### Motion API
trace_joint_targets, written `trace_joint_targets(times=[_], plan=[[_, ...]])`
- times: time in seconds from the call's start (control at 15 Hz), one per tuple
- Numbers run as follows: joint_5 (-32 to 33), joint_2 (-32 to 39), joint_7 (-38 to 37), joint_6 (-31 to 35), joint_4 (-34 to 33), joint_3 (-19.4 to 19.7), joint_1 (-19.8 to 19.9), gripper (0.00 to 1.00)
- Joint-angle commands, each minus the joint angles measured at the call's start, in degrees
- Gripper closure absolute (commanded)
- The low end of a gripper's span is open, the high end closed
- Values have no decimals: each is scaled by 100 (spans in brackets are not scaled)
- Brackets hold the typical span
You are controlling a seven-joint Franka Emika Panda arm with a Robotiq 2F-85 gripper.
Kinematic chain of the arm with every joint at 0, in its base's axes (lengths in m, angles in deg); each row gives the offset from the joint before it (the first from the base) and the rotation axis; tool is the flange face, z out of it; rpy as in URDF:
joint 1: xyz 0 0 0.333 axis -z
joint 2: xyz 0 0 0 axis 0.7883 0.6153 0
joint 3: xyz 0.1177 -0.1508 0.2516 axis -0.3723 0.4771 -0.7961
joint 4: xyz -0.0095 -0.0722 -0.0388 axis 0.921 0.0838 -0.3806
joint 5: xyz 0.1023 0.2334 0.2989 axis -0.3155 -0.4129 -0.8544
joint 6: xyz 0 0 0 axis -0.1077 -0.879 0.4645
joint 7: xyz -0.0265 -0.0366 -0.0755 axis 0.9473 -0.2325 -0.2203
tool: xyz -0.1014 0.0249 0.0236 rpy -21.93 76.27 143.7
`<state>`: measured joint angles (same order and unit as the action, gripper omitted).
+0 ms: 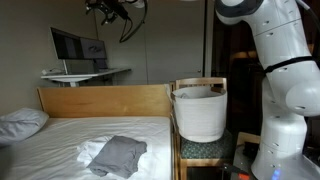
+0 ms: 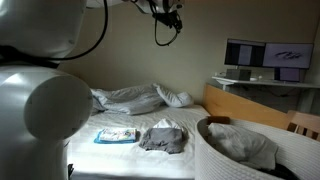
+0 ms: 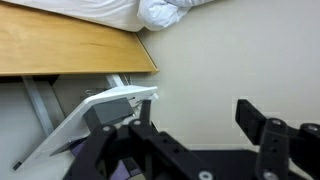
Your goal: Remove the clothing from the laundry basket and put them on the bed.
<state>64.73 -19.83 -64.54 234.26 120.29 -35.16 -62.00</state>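
My gripper (image 1: pixel 112 9) hangs high in the air over the head end of the bed (image 1: pixel 60 128), seen in both exterior views (image 2: pixel 168 17). In the wrist view the gripper (image 3: pixel 194 102) is open, with only bare wall between its black fingers (image 3: pixel 256 118). A grey garment (image 1: pixel 119 155) lies flat on the white sheet, partly over a white one (image 1: pixel 92 152). It also shows as the grey garment (image 2: pixel 163 138) near the bed's foot. The laundry basket (image 1: pixel 198 115) stands beside the bed. Grey clothing (image 2: pixel 246 146) still fills the laundry basket (image 2: pixel 208 160).
White pillows (image 2: pixel 130 97) are heaped at the bed's head. A wooden end board (image 1: pixel 105 100) stands between bed and desk (image 1: pixel 85 73) with monitors (image 2: pixel 265 55). A flat blue-and-white item (image 2: pixel 117 135) lies on the sheet. The robot's white arm (image 1: pixel 285 70) rises next to the basket.
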Motion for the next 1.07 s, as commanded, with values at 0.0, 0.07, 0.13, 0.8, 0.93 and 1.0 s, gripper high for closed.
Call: trace_joint_targets(times=[0.0, 0.07, 0.13, 0.8, 0.93, 1.0], plan=[[-383, -836, 582, -392, 1318, -35, 334, 0], [-488, -989, 710, -589, 1560, -13, 423, 0], [-564, -1184, 818, -923, 1820, 48, 518, 0], [-140, -1721, 440, -3051, 3181, 975, 1927, 0], [-40, -1556, 133, -2533, 3519, 1088, 2128, 0], [-25, -1429, -29, -2245, 3680, 1147, 2214, 0]])
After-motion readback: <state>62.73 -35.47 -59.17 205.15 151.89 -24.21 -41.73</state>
